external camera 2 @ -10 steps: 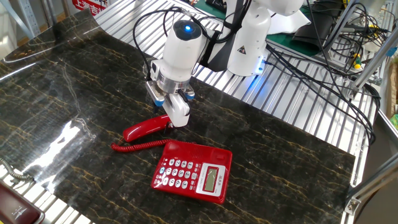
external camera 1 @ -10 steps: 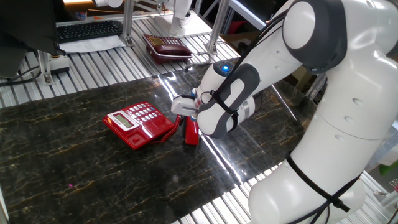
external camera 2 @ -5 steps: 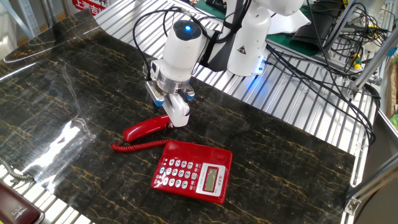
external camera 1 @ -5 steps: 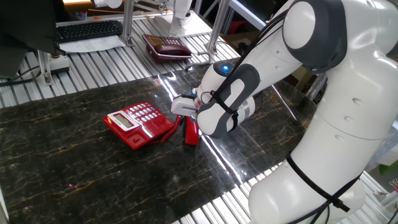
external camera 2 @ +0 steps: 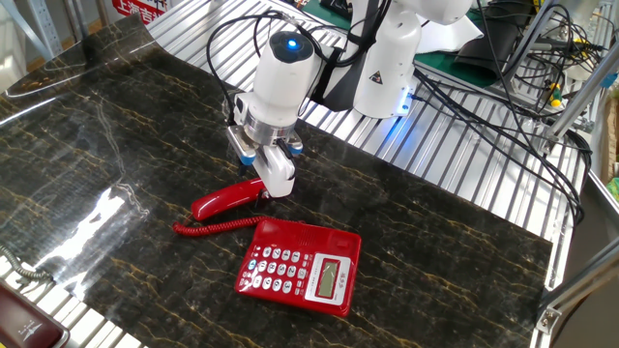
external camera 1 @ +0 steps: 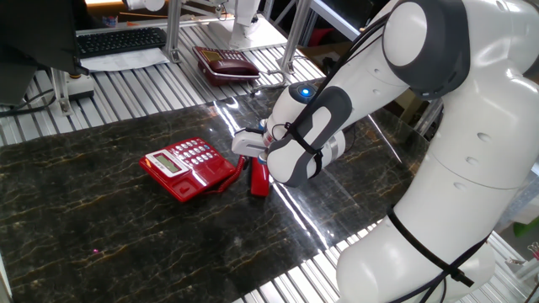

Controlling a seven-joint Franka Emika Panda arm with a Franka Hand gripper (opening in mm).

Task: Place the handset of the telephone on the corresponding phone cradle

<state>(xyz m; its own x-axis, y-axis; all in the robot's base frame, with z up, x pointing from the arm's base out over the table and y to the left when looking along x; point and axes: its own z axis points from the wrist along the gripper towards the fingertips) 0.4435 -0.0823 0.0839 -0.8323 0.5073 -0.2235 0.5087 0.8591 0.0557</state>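
Note:
The red telephone (external camera 1: 187,166) lies on the dark marble table, keypad and display up; it also shows in the other fixed view (external camera 2: 302,267). Its phone cradle (external camera 1: 208,175) is the bare red strip beside the keypad (external camera 2: 308,237), and nothing lies in it. The red handset (external camera 2: 224,199) lies flat on the table beside the phone (external camera 1: 259,181), joined to it by its coiled cord (external camera 2: 218,227). My gripper (external camera 2: 261,172) is down at one end of the handset, with its fingers (external camera 2: 279,176) standing apart on either side of that end. It also shows in the first fixed view (external camera 1: 253,156).
A dark maroon phone (external camera 1: 226,63) sits on the slatted metal surface behind the table and also shows in the other fixed view (external camera 2: 24,329). A keyboard (external camera 1: 122,39) lies at the back left. Cables (external camera 2: 503,116) hang near the robot base.

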